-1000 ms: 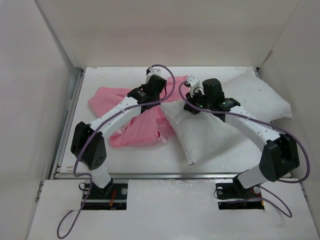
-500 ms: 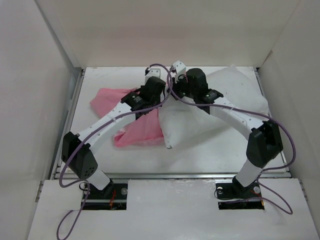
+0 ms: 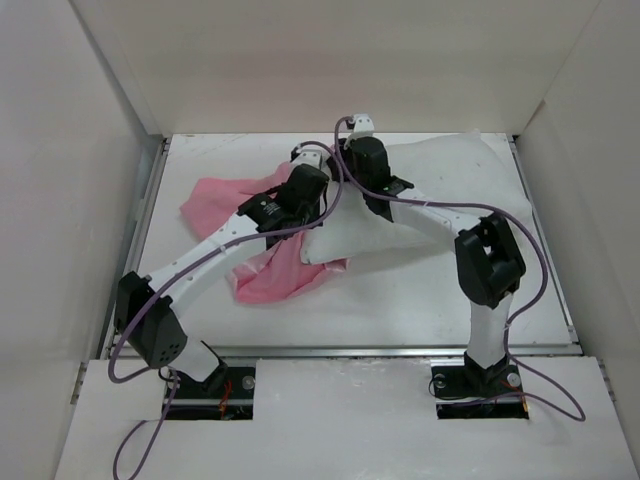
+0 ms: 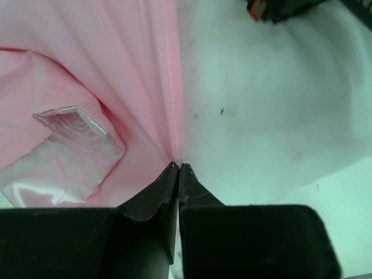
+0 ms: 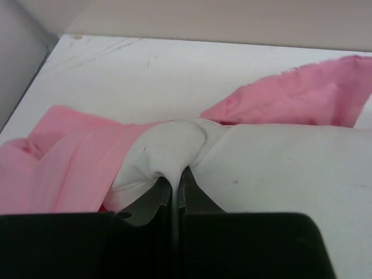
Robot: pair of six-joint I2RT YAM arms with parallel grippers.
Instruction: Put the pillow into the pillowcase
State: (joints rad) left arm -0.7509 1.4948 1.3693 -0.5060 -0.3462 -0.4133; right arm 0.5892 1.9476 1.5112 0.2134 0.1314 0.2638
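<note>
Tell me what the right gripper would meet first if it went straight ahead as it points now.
The pillow: the right gripper is shut on its bunched white fabric. Beyond lies the pillowcase, probably; depth is unclear.

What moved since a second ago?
The right end effector dragged the pillow left and back, up against the pillowcase. The left arm stretched farther out. The left end effector stayed shut on the pillowcase, the right on the pillow; the pillowcase hardly moved.

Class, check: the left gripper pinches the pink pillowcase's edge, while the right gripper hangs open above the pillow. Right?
No: the right wrist view shows the right gripper shut on a bunch of the pillow. The left gripper does pinch the pillowcase.
</note>
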